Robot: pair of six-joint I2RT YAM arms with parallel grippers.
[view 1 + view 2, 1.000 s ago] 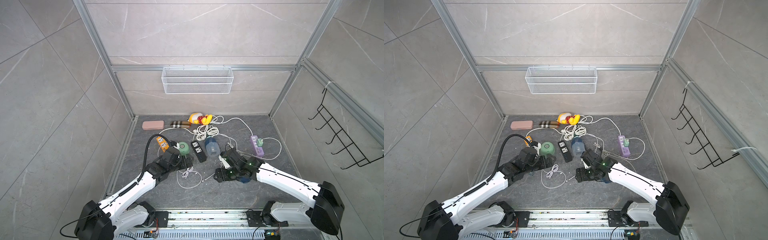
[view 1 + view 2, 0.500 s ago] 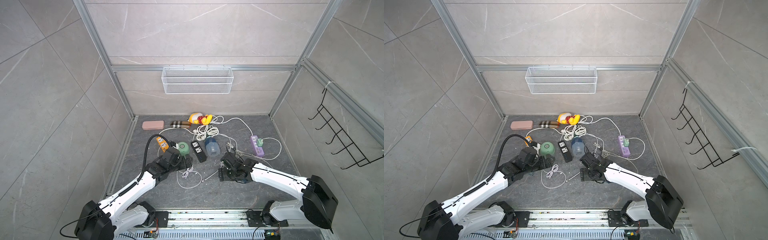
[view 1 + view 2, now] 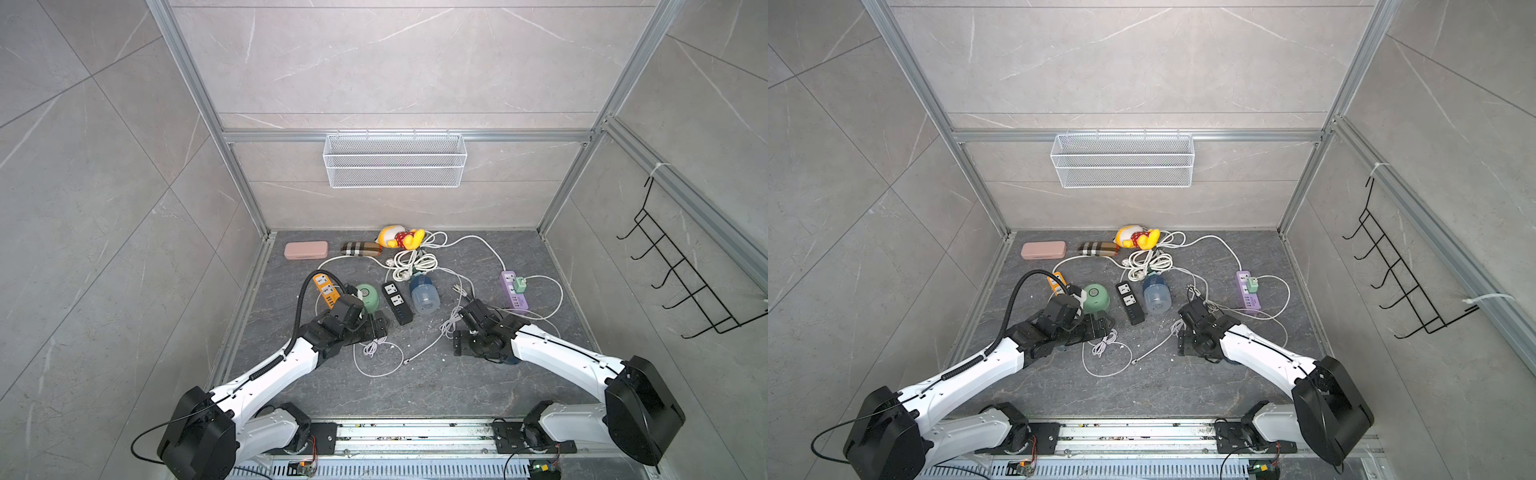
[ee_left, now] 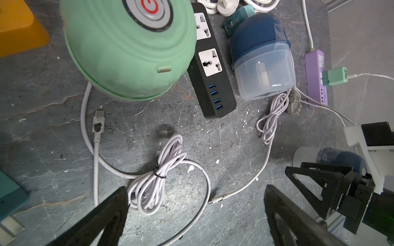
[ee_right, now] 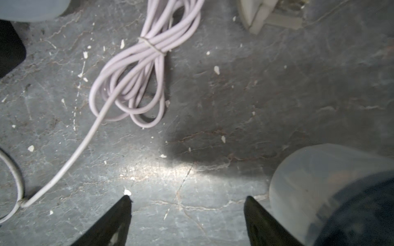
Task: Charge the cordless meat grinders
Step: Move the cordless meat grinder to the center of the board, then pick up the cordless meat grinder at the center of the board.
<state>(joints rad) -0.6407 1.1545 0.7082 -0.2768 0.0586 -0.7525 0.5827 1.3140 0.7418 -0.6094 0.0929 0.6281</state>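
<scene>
Left gripper: jaws spread wide, nothing gripped. Its wrist view puts a tied cable bundle on the floor just inside one finger. The mint green grinder stands upright right ahead, with a red power mark on its silver button and a small port slot on the side toward the gripper. You won't get that slot from a top view. There the mint unit is only a dome between the orange strip and the black strip.

Right gripper: also spread, bare floor between the fingers, holding nothing. Its wrist view shows the near blue grinder upright just beside one finger; can't tell if they touch. In both top views the right arm covers that unit almost fully. The left wrist view catches it too.

The far blue grinder sits just beside the black strip, clear base toward the arms. A loose cable plug lies on the floor between the two grippers. The purple strip is farther out, with a teal adapter plugged in.
</scene>
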